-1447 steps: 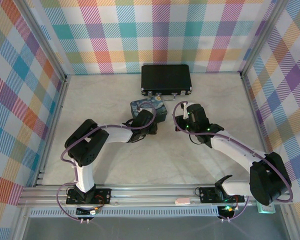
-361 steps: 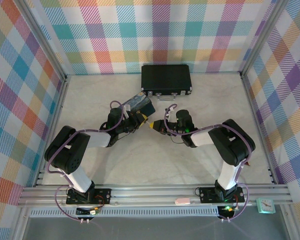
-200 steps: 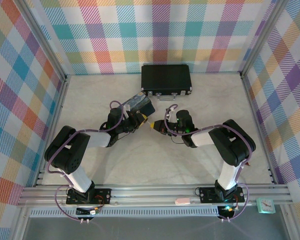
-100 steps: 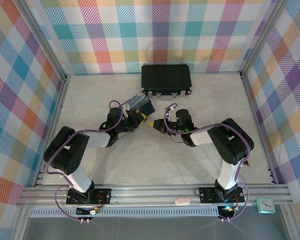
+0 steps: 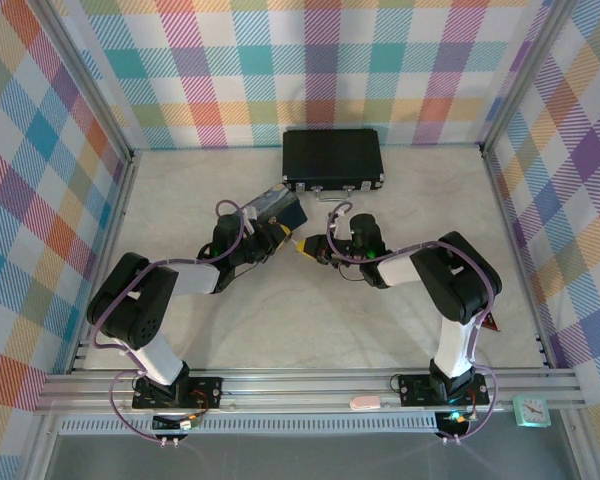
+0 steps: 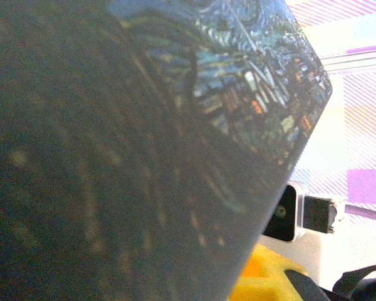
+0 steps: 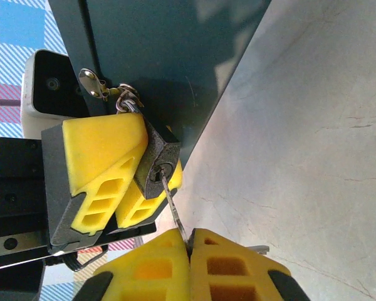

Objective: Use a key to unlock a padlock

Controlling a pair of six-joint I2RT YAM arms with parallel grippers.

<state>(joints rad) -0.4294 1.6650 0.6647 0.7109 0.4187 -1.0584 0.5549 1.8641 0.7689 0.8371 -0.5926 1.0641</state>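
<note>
Overhead view looking down from behind, both wrist views close, sharing the blue tin [image 6: 144,125]

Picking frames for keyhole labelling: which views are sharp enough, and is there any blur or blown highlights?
Right wrist: sharp and evenly lit, with the padlock and key crisp. Left wrist: the blue tin sits too close to the lens, so it is blurred and dark, and the background at right is blown out. Top external: even light and no glare, but the padlock and key are too small to make out.

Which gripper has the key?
The right gripper: shut, it pinches the key, whose tip is at the padlock keyhole. The left gripper clamps the padlock body instead.
</note>
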